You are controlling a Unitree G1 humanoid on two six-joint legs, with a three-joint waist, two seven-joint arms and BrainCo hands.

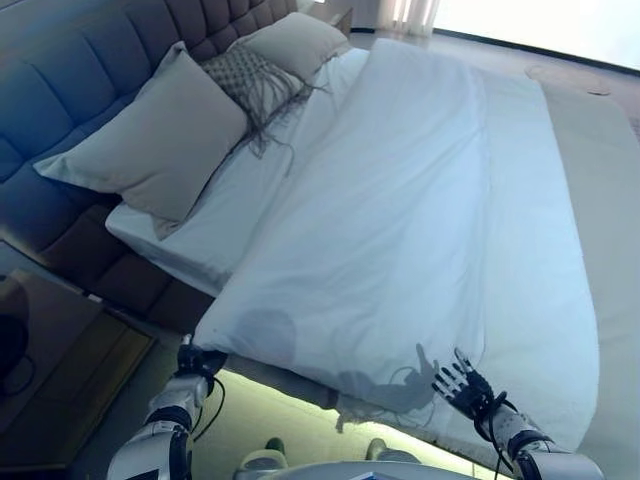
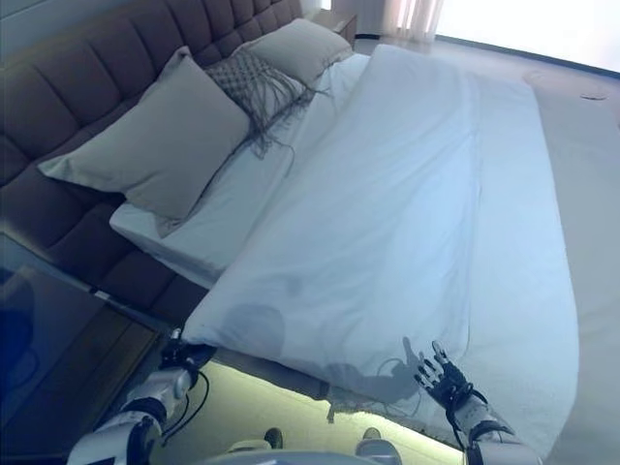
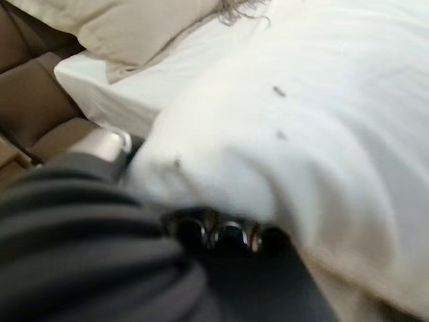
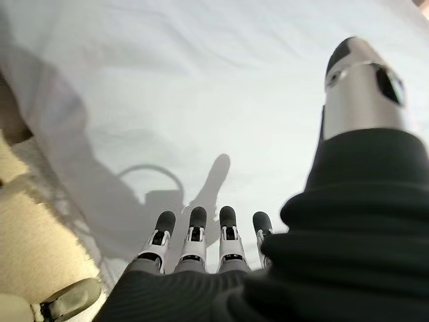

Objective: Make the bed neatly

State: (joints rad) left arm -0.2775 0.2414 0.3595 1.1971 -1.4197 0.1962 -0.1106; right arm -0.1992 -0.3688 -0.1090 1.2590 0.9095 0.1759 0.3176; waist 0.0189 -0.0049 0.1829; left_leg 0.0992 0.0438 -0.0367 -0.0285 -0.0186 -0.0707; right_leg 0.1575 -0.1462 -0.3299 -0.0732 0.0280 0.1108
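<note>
A white duvet [image 1: 400, 220] lies spread over the bed, with its top edge slanting below the pillows and bare sheet [image 1: 215, 215] showing there. My left hand [image 1: 198, 360] is at the duvet's near corner by the bed's side. In the left wrist view its knuckles [image 3: 221, 231] press into the duvet [image 3: 308, 121] and its fingers are hidden in the cloth. My right hand [image 1: 462, 385] is open with spread fingers, just over the duvet's near edge. The right wrist view shows its straight fingers [image 4: 201, 235] and the thumb [image 4: 362, 87] above the cloth [image 4: 201, 80].
A large beige pillow [image 1: 160, 140], a fringed cushion [image 1: 250, 80] and a second pillow [image 1: 295, 40] lean on the tufted headboard [image 1: 60, 70]. A dark nightstand [image 1: 50, 350] stands at the left. Pale floor [image 1: 610, 190] runs along the bed's far side.
</note>
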